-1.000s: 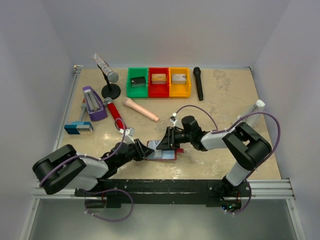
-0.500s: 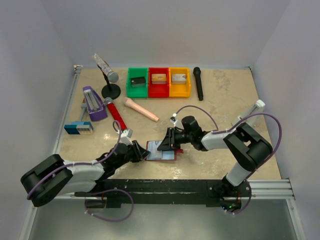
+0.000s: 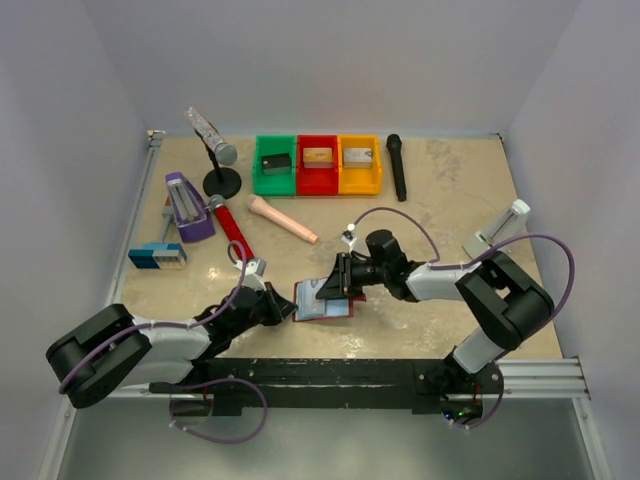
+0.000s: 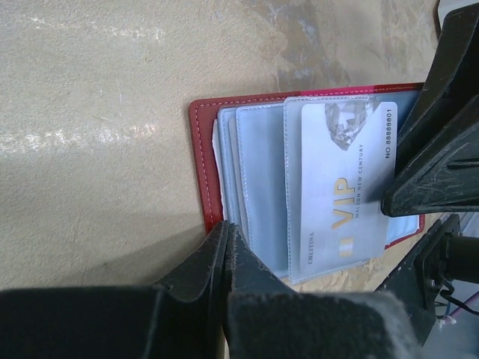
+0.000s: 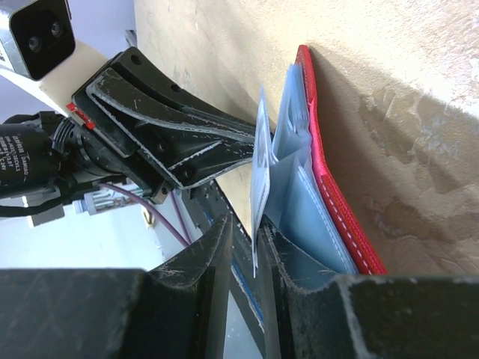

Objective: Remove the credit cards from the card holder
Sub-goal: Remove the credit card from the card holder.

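Silver card (image 4: 340, 198): "VIP", "MASON NEW CENTURY", "NO 88888801". Right gripper (image 5: 248, 228) straddles it at red card holder (image 4: 200, 149). Left gripper (image 4: 226, 239) closed at holder's edge.

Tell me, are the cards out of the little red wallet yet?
Not yet. Done: the card holder lies open, pinched by the left hand. In hand: the right hand straddles the VIP card, still tucked inside. Left: pull it and any others out.
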{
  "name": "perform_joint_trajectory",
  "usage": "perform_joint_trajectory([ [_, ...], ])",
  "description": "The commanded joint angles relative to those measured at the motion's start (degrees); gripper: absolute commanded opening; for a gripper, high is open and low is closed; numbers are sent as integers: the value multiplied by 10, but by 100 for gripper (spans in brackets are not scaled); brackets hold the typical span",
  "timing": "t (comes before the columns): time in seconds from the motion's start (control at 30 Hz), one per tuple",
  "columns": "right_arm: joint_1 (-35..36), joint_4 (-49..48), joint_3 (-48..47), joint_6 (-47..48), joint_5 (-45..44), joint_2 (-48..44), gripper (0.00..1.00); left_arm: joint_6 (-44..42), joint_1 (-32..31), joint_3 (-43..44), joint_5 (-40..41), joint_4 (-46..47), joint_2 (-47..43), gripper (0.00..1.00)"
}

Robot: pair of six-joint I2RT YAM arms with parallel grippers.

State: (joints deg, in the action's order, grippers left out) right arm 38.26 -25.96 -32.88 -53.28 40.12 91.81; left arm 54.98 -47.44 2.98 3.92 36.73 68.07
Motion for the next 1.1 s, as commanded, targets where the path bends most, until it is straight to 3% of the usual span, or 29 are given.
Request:
perform_joint_trajectory([
  [0.0, -7, 0, -7, 15, 13, -24, 24, -2, -3, -52, 20, 2, 9, 0],
  [0.5, -18, 25, 1, 29, 13, -44, 20, 5, -3, -53, 33, -13, 9, 0],
  [1.07, -23, 29, -3, 33, 18, -44, 9, 6, -3, -54, 31, -4, 15, 0],
])
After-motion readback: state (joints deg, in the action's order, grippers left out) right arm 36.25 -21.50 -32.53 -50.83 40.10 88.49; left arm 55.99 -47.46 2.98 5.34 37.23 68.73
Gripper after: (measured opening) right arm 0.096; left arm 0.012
